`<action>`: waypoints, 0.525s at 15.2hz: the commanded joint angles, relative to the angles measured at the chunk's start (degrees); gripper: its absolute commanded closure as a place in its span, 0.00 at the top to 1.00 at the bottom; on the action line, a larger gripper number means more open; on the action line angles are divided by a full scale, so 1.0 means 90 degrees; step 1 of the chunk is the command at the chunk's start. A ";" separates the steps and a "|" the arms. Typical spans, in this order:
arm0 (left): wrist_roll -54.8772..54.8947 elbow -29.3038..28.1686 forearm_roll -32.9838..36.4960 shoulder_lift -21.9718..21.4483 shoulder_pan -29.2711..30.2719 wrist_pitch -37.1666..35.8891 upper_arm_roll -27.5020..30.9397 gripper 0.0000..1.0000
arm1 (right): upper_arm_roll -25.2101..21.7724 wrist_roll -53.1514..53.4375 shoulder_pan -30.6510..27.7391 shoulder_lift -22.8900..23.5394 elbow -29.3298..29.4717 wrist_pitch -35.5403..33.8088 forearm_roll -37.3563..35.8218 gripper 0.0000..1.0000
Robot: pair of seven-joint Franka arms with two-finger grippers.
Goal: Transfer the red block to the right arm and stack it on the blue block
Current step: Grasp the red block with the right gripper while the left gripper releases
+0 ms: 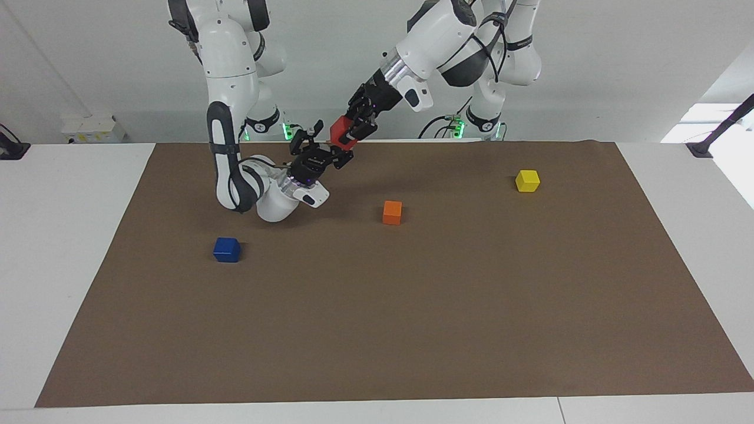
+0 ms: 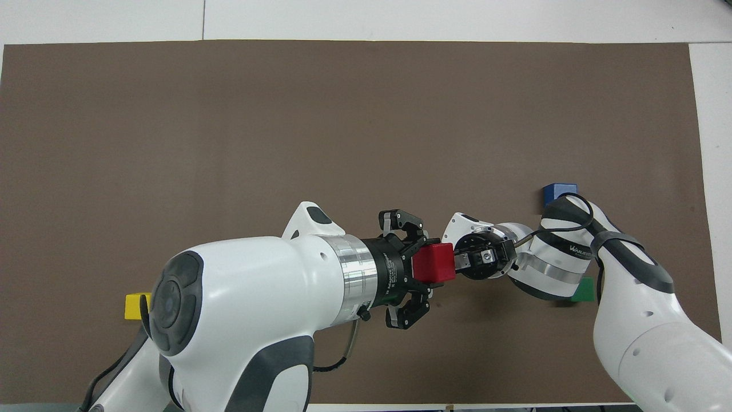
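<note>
The red block is up in the air over the middle of the brown mat, between the two grippers. My left gripper is shut on it, and in the overhead view its fingers sit at the block's sides. My right gripper is open and points up at the block from below, with its fingertips close beside it; it also shows in the overhead view. The blue block lies on the mat toward the right arm's end, beside the right arm's elbow.
An orange block lies mid-mat and a yellow block toward the left arm's end. A green block shows partly under the right arm. The brown mat covers most of the white table.
</note>
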 commanded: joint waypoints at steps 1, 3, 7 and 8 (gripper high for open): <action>-0.0068 -0.0227 -0.0144 -0.0208 -0.0129 0.0121 0.0086 0.00 | -0.0011 -0.0164 0.0057 0.0068 0.0043 0.0115 0.0153 0.87; -0.0068 -0.0275 -0.0144 -0.0227 -0.0129 0.0121 0.0086 0.00 | -0.0011 -0.0738 0.0183 0.0068 0.0004 0.0281 0.0153 0.29; -0.0029 -0.0422 -0.0134 -0.0305 -0.0129 0.0111 0.0086 0.00 | -0.0011 -0.1112 0.0272 0.0059 -0.0026 0.0467 0.0134 0.00; -0.0029 -0.0432 -0.0134 -0.0315 -0.0129 0.0102 0.0086 0.00 | -0.0021 -0.1102 0.0272 0.0049 -0.0006 0.0477 0.0134 0.00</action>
